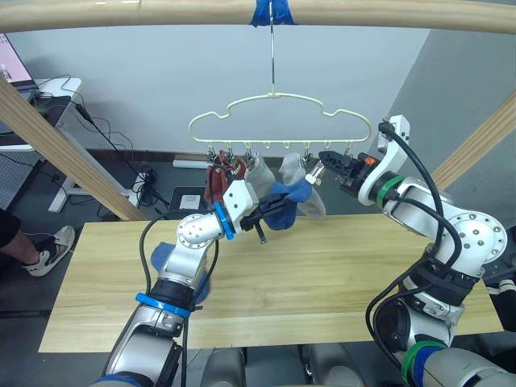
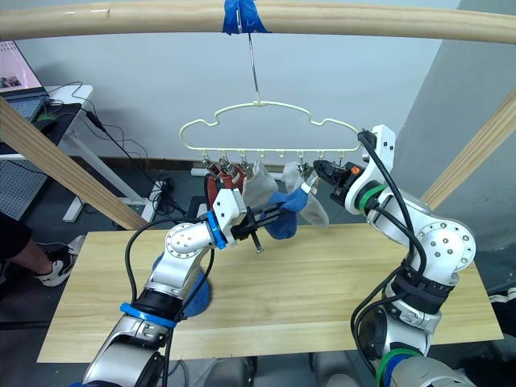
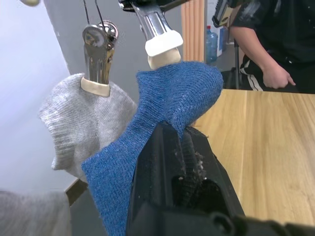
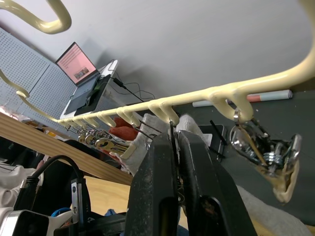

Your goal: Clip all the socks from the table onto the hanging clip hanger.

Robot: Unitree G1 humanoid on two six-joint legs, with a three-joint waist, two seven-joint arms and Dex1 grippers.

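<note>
Blue sock [image 1: 289,198] hangs raised under the hanger [image 1: 278,121], its edge at a silver clip [image 3: 158,43]. Left jaws [image 1: 262,216] are closed on it; right jaws [image 1: 322,165] squeeze that clip. Judgement: seat fabric deep before letting go. Another blue sock [image 1: 165,256] lies on the bench [image 1: 339,266].

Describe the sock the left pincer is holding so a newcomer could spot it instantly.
Under the round wooden rail hangs a pale-yellow clip hanger. Below its row of clips, the left pincer grips a blue sock, the only blue one up there, beside hanging grey and rust-red socks.
</note>
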